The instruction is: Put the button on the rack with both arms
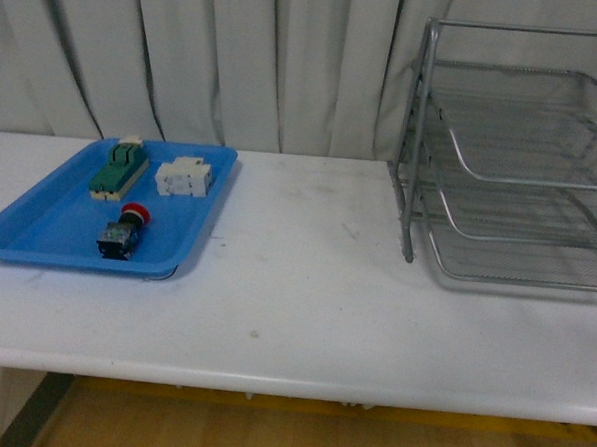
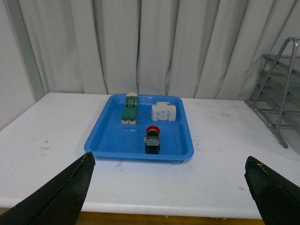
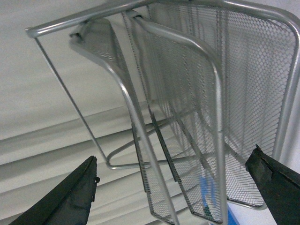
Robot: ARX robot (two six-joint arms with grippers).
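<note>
Front view: a white table (image 1: 304, 304) stands before a pale curtain (image 1: 237, 60). At the left lies a flat blue tray (image 1: 48, 232). The button (image 1: 123, 231) lies on its side in the tray's near half, with its red cap pointing toward the back. Behind it, apart from it, are a green-and-cream block (image 1: 119, 170) and a white block (image 1: 184, 176). The rack (image 1: 415, 140) stands at the far right, well apart from the tray, with bare table between them. Its three tiers open toward the viewer. No arm shows in this view.

Left wrist view: the left gripper (image 2: 168, 183) hangs short of the table's near edge, its two fingers spread wide with nothing between them. The button sits straight ahead. It looks small, rigid and light. The rounded cap would probably slip, so the flat sides of the black body seem the better hold. The tray's low rim leaves room to come down from above.

Right wrist view: the right gripper (image 3: 173, 187) is likewise spread wide and empty, close to the rack's wire mesh. The frame tubes and tier edges crowd this view. A blue patch behind the mesh may be the tray, but it is too unclear to say.
</note>
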